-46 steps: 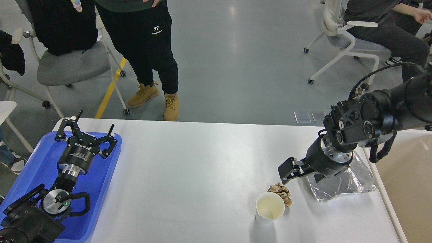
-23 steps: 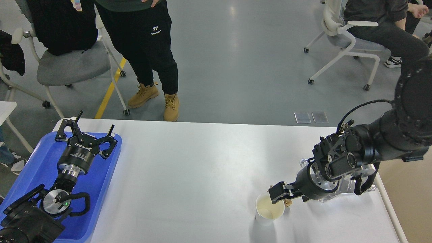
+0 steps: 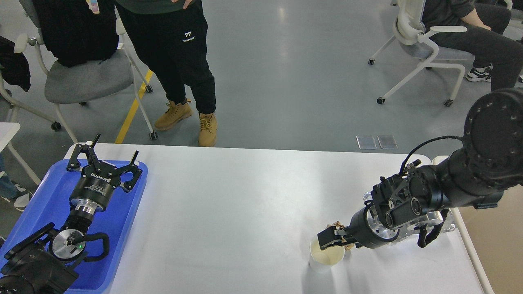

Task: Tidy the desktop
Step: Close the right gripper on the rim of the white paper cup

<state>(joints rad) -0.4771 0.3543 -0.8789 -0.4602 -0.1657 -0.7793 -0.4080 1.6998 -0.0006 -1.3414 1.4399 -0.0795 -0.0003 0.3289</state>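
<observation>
desktop [image 3: 245, 204] lying below both arms, mostly bare | tray [image 3: 41, 196] sitting at left edge | left gripper [image 3: 102, 163] hovering over tray, fingers spread | right gripper [image 3: 331, 239] reaching at cup [image 3: 325, 258] rim, finger spacing unreadable | cup, paper wad [image 3: 338, 225] awaiting removal

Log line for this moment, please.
right gripper: at paper cup rim, state unclear | left gripper: open over blue tray | crumpled paper: beside cup

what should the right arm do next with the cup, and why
Probably close the fingers on the rim of the paper cup and lift. The right gripper sits at the rim's far edge, the cup stands upright on the desktop, and crumpled brown paper lies just behind it.
</observation>
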